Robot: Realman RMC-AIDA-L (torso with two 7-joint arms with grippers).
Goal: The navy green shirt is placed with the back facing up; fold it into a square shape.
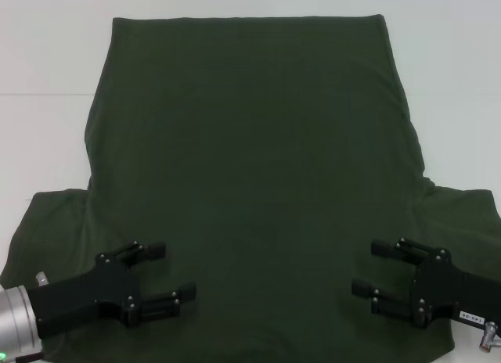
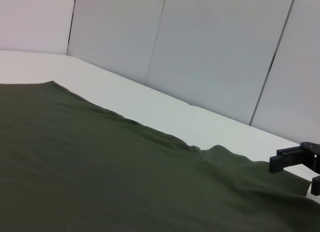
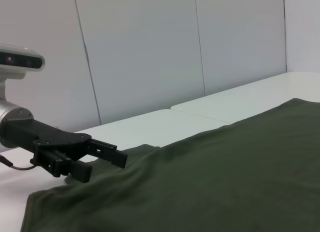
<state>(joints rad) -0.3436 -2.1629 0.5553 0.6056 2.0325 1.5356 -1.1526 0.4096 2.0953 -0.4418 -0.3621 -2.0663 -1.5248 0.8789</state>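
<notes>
Head view: left gripper (image 1: 174, 273) and right gripper (image 1: 369, 267) hover spread apart, empty, over the flat navy green shirt (image 1: 250, 159).

I am not finding any text I can read in these views. The navy green shirt (image 1: 250, 167) is showing me only its plain side, with no lettering. A small white label (image 1: 469, 317) is sitting on the right gripper (image 1: 374, 271), but I am unable to make out its print.
</notes>
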